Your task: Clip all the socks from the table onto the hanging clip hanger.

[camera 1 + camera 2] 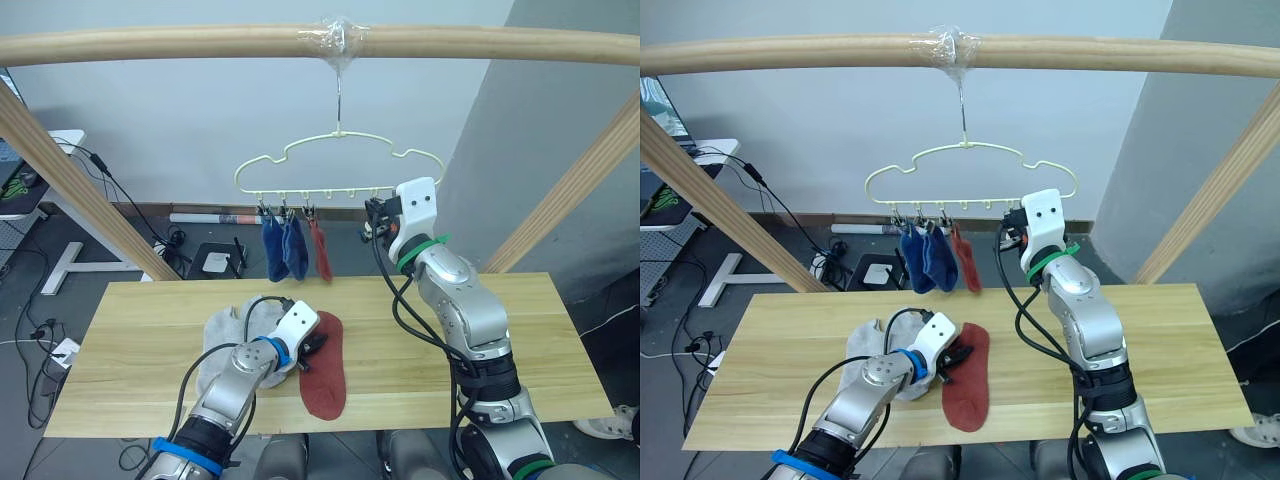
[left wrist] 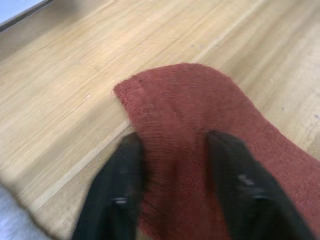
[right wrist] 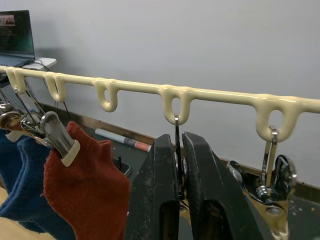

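On the table (image 1: 520, 330) a rust red sock (image 1: 324, 370) lies flat beside a pile of light grey socks (image 1: 225, 340). My left gripper (image 1: 312, 345) rests on the red sock's upper end, open, its fingers (image 2: 120, 200) straddling a raised fold of the red sock (image 2: 180, 115). The cream clip hanger (image 1: 340, 160) hangs from the pole. Two blue socks (image 1: 283, 248) and one red sock (image 1: 321, 250) are clipped at its left. My right gripper (image 1: 372, 222) is up at the hanger's bar (image 3: 135, 87), shut on a metal clip (image 3: 176, 127).
A round wooden pole (image 1: 200, 42) spans the top, with slanted poles (image 1: 80, 190) at both sides of the table. One more free clip (image 3: 267, 170) hangs beside the held one. Cables and a desk (image 1: 60, 150) lie beyond the table's far left.
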`<state>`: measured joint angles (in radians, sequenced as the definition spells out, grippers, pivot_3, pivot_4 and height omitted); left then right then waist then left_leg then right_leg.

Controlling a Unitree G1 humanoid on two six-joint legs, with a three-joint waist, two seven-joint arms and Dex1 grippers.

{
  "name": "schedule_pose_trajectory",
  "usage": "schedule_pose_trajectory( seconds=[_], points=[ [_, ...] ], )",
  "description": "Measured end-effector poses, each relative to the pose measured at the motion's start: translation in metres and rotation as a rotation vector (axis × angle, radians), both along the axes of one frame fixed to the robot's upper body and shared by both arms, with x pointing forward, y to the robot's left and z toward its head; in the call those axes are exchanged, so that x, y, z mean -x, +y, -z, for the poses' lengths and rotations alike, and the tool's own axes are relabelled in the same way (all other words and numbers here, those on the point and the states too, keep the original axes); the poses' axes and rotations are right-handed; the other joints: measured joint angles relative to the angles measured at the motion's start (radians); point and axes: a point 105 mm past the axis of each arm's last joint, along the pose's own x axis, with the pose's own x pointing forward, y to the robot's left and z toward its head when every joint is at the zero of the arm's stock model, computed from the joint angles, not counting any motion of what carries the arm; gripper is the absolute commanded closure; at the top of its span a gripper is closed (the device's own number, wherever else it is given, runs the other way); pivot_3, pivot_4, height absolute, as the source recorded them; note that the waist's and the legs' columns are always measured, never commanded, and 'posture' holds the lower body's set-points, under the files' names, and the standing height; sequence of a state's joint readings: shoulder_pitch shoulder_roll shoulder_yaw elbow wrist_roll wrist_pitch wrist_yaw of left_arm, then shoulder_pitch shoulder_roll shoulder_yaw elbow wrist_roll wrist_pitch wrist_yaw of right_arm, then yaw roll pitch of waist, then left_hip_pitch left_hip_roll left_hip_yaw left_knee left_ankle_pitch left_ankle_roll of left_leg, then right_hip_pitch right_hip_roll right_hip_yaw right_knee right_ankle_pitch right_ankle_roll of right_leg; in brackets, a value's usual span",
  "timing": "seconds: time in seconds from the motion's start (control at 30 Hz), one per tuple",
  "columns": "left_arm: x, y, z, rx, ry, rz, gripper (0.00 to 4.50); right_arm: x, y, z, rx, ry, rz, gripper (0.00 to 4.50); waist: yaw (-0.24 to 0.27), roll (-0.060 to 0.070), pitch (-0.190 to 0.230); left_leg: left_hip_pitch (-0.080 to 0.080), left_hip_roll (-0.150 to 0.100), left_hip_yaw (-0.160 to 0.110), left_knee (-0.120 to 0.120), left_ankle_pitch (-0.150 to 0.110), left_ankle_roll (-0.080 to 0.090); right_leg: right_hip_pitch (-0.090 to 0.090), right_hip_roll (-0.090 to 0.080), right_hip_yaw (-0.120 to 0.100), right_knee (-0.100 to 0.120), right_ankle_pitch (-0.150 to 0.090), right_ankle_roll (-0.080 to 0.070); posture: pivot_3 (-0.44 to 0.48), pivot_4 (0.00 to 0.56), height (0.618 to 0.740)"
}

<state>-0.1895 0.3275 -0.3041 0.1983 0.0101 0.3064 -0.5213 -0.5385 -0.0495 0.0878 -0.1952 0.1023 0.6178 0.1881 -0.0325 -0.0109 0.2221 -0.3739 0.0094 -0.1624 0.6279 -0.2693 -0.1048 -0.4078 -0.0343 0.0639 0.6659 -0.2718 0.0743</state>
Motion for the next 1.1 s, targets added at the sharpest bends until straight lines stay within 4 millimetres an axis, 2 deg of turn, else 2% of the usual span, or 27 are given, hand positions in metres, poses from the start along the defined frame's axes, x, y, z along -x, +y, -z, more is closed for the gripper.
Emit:
schedule_pose_trajectory(
  seconds=[0.1,0.2,0.27,0.4,0.47,0.57,0.77,0.9,1.1],
  points=[
    [-0.001,-0.005,-0.005,0.055,-0.006,0.01,4.47,-0.001,-0.007,-0.001,0.012,-0.001,0.006,4.5,0.001,0.0,0.0,-0.001,0.0,0.0,0.0,0.0,0.0,0.0,0.0,0.0,-0.001,0.0,0.0,0.031,0.232,0.74],
    [-0.002,-0.009,-0.016,0.127,-0.017,0.032,4.47,-0.001,-0.014,-0.003,0.017,0.011,-0.005,4.5,0.001,0.0,0.0,-0.001,0.0,0.0,0.0,0.0,0.0,0.0,0.0,0.0,-0.001,0.0,0.0,0.031,0.232,0.74],
    [-0.004,-0.012,-0.03,0.211,-0.032,0.044,4.47,-0.002,-0.02,-0.007,0.029,0.027,-0.022,4.5,0.001,0.0,0.0,-0.001,0.0,-0.001,0.0,0.0,0.0,0.0,0.0,0.0,-0.001,0.0,0.0,0.028,0.232,0.74],
    [-0.003,-0.023,-0.077,0.429,-0.081,0.109,4.47,-0.001,-0.03,-0.014,-0.024,0.128,-0.087,4.5,0.001,0.0,0.0,-0.002,0.0,-0.001,0.0,0.0,0.0,0.0,0.0,0.0,-0.001,0.0,0.0,0.026,0.233,0.74],
    [0.0,-0.029,-0.104,0.522,-0.099,0.169,4.47,0.0,-0.033,-0.021,-0.108,0.223,-0.134,4.5,0.001,0.001,0.002,-0.002,0.0,-0.001,0.001,0.0,0.0,0.0,0.0,-0.001,-0.001,0.0,0.0,0.025,0.233,0.74],
    [0.004,-0.032,-0.133,0.574,-0.116,0.255,4.47,0.004,-0.037,-0.029,-0.208,0.346,-0.208,4.5,0.0,0.001,0.002,-0.002,0.0,-0.001,0.0,0.0,0.0,0.0,0.0,-0.001,-0.001,0.0,0.0,0.025,0.231,0.74],
    [0.008,-0.038,-0.159,0.621,-0.061,0.369,4.47,0.01,-0.044,-0.043,-0.416,0.551,-0.336,4.5,-0.001,0.007,0.006,-0.006,0.0,-0.001,0.0,0.0,0.001,-0.003,0.0,-0.001,-0.001,0.0,0.0,0.027,0.231,0.74],
    [0.006,-0.044,-0.179,0.703,-0.021,0.398,4.47,0.009,-0.045,-0.048,-0.483,0.577,-0.361,4.5,-0.004,0.008,0.007,-0.007,0.0,0.0,0.0,-0.001,0.001,-0.004,0.0,-0.001,-0.001,0.0,0.0,0.023,0.23,0.74],
    [-0.002,-0.049,-0.192,0.764,0.009,0.381,4.47,0.011,-0.042,-0.049,-0.496,0.581,-0.37,4.5,-0.013,0.009,0.007,-0.008,0.0,0.0,0.0,-0.001,0.002,-0.005,0.0,-0.001,-0.001,0.0,0.0,0.013,0.227,0.74]
  ],
)
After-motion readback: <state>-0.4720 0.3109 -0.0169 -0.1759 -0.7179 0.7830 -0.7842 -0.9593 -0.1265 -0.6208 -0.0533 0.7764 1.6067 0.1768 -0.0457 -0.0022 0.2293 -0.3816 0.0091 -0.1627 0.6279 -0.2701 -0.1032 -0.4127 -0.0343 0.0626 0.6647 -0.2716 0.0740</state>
